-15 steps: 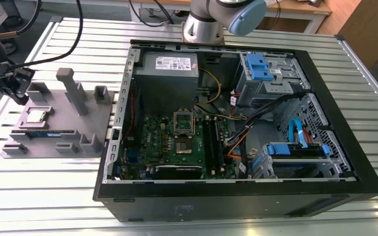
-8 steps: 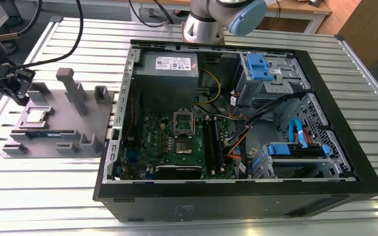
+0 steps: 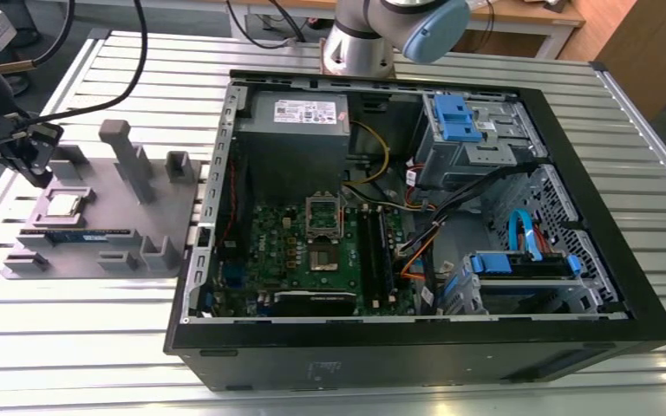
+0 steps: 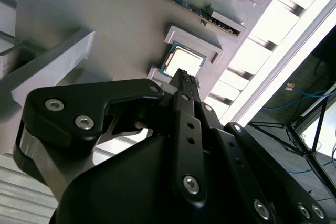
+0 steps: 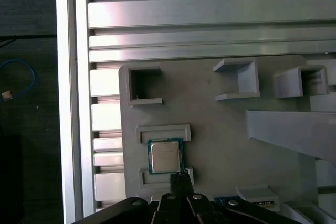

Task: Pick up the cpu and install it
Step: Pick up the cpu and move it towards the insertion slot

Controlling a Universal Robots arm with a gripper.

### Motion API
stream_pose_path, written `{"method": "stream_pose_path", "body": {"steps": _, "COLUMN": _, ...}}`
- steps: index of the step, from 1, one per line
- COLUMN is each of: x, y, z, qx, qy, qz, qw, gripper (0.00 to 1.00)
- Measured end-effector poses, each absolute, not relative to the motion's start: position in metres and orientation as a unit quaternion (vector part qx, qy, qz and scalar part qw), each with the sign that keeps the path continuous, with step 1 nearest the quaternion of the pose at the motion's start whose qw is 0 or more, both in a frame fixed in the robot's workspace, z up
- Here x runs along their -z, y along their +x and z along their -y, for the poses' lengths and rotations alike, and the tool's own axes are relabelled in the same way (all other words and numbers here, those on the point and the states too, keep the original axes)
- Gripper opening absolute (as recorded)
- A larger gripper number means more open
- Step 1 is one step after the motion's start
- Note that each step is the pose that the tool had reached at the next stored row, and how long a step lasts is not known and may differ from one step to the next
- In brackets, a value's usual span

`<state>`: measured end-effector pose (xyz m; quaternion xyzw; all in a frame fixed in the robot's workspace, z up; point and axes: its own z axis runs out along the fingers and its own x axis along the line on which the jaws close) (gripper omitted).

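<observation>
Small square cpu (image 5: 165, 157), silvery top, lying flat in its recess on the grey tray (image 5: 220, 135)

We're in a robotics lab or workshop here: an open computer case (image 3: 426, 355) lies on a slatted aluminium table (image 3: 79, 347). A grey fixture plate (image 3: 107, 212) sits just beside the case on the exterior view's left. The robot arm's base (image 3: 362, 39) rises behind it, with black cables (image 3: 136, 52) and a wooden desk (image 3: 519, 13) beyond.
</observation>
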<state>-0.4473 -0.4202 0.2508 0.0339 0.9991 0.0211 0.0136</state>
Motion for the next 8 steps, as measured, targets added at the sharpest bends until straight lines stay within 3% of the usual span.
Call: {"method": "stream_pose_path", "body": {"steps": 8, "x": -0.2487, "y": -0.4473, "z": 0.4201, "qx": -0.021, "qy": 0.034, "qz": -0.999, "qw": 0.014, "gripper": 0.11}}
